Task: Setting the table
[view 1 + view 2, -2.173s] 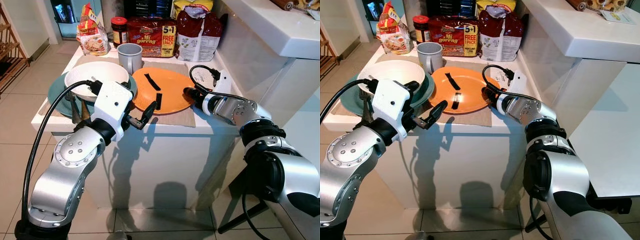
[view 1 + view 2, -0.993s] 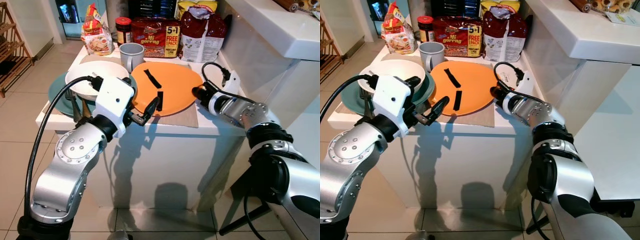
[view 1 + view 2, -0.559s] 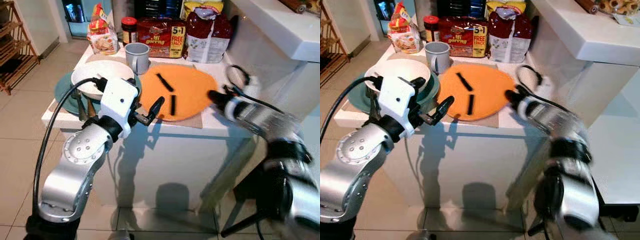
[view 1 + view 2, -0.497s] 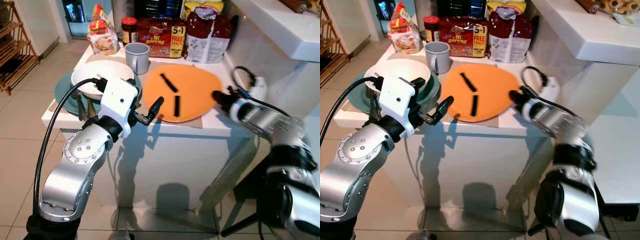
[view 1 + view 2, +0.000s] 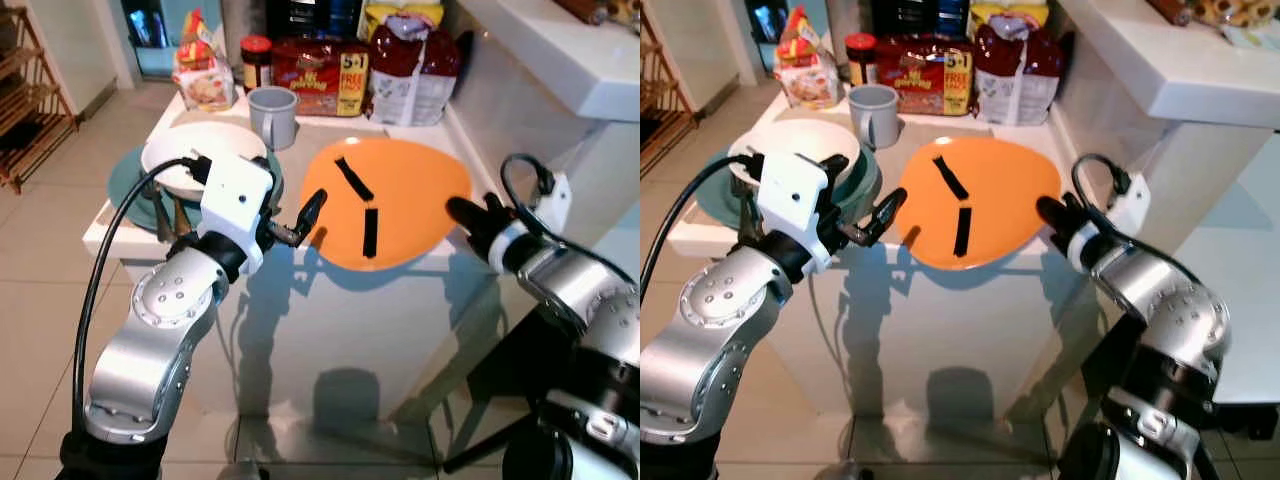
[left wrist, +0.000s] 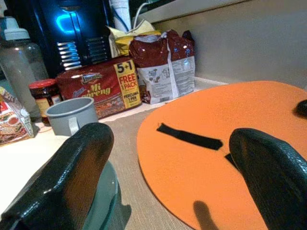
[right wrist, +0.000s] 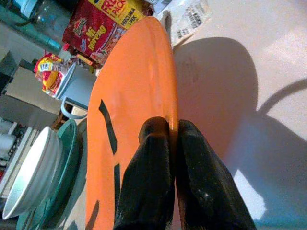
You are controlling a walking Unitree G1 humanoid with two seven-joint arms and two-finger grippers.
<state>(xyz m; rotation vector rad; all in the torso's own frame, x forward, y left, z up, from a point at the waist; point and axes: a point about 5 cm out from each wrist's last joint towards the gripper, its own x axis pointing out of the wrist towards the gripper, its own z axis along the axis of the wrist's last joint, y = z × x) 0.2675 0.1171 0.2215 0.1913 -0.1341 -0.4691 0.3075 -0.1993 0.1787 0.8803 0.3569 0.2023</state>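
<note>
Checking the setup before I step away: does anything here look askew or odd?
Yes. The orange plate is tilted and juts past the counter edge, pinched at its rim by the right gripper. Two black strips sit on it.

Orange plate (image 5: 395, 200) hides counter edge and placemat beneath it. White bowl (image 5: 190, 160) partly masked by left arm's white wrist housing; utensils (image 5: 165, 215) beside teal plate (image 5: 125, 185) too obscured to identify. Right gripper (image 7: 168, 139) fingertips pinch plate rim, hiding contact point. Wooden shelf (image 5: 30, 90) cut by frame edge. Small print on snack packets (image 5: 200, 70) blurred.
</note>
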